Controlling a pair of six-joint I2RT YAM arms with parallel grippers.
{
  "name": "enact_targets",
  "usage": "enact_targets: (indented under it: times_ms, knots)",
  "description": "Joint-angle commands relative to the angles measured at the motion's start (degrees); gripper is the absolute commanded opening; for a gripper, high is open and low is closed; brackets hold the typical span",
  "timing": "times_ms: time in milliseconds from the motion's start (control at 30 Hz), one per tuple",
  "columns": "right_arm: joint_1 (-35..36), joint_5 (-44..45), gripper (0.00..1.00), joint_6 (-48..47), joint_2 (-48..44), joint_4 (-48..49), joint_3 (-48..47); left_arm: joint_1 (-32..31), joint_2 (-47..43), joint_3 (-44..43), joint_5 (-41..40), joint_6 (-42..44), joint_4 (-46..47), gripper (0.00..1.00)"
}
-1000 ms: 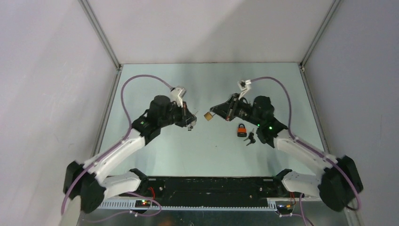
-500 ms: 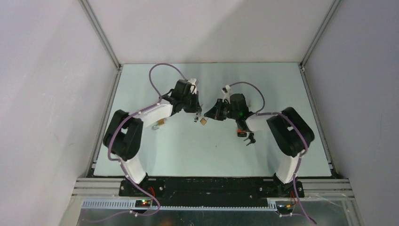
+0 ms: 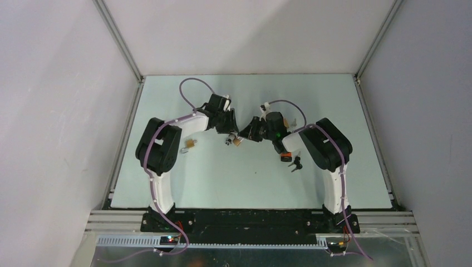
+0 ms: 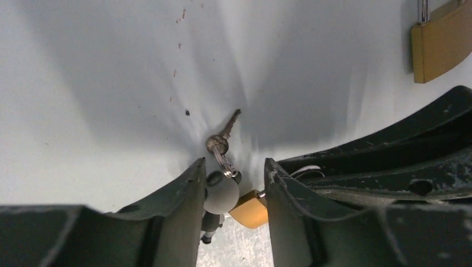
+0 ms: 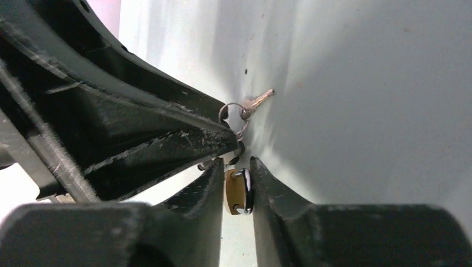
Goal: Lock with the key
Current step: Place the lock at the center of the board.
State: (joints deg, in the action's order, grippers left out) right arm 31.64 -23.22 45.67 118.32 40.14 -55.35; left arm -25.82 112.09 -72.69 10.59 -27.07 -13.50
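The brass padlock (image 5: 238,192) is down on the middle of the counter (image 3: 222,178), the right fingers (image 5: 273,217) opening around it. The left fingers (image 4: 181,214) are open around the round grey head of the key (image 4: 221,192), right against the lock — whether the blade is seated is hidden — while a spare key (image 4: 228,125) dangles from the ring (image 4: 225,164) toward the counter.

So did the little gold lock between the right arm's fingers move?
Yes, slightly. The gold padlock at the right gripper has shifted left and a bit nearer the arm bases, away from the orange padlock lying on the table.
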Motion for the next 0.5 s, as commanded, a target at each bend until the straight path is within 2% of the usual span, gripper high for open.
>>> enact_targets:
  times_ms: [0,133,333,467]
  knots:
    - [-0.1,2.0,0.33,1.6,1.0,1.6,-1.9,0.5,-2.3,-2.3,-1.9,0.5,0.1,0.55]
    - [-0.1,5.5,0.50,0.2,-1.7,-3.7,-1.8,0.6,-6.0,-1.2,-4.4,0.8,0.0,0.68]
    - [-0.5,14.8,0.71,-7.5,-9.7,-16.8,-2.7,2.1,-14.7,3.6,-9.9,1.0,-0.7,0.77]
    - [-1.5,19.4,0.77,-10.4,-14.3,-22.9,-2.8,3.7,-21.9,9.9,-15.1,0.7,-1.0,0.82]
